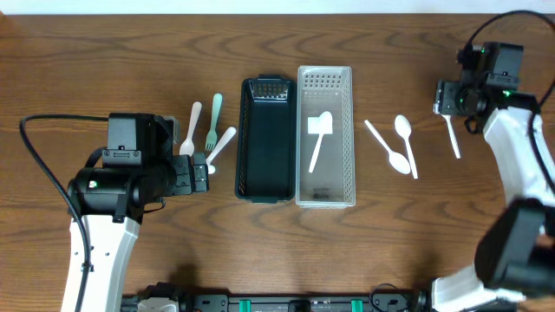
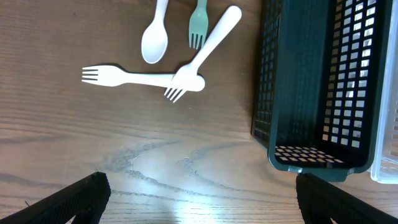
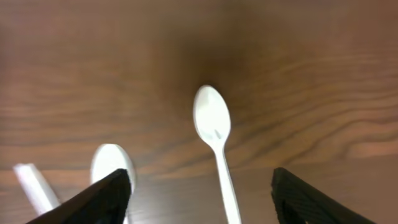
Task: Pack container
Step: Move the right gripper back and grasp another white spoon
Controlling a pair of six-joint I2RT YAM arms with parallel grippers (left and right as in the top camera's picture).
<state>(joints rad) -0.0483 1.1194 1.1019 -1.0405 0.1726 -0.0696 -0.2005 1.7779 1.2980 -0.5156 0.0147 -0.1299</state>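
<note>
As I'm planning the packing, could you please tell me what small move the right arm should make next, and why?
Probably lower the right pincer straight down: it is open, and a white spoon lies below, centred between its jaws.

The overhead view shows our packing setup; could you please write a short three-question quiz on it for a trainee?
1. True or false: the dark basket already holds cutlery.
2. How many utensils lie in the white basket?
3. The coloured fork left of the baskets is: A) green, B) red, C) blue.
Key: 1 false; 2 one white utensil; 3 A.
</note>
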